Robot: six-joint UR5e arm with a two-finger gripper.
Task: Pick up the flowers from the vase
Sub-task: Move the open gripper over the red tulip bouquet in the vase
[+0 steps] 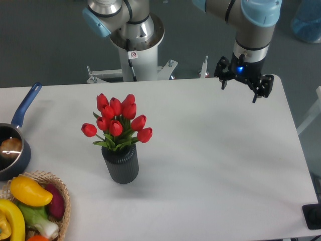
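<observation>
The flowers [116,121], a bunch of red tulips with green leaves, stand upright in the vase [121,164], a short dark grey ribbed cylinder on the white table, left of centre. My gripper [239,93] hangs far to the right of them near the table's back edge, above the surface. Its two black fingers are spread apart with nothing between them. The lower ends of the stems are hidden inside the vase.
A blue-handled saucepan [11,145] sits at the left edge. A wicker basket [62,193] with yellow, purple and green vegetables is at the front left corner. The robot's white base [136,47] stands behind the table's back edge.
</observation>
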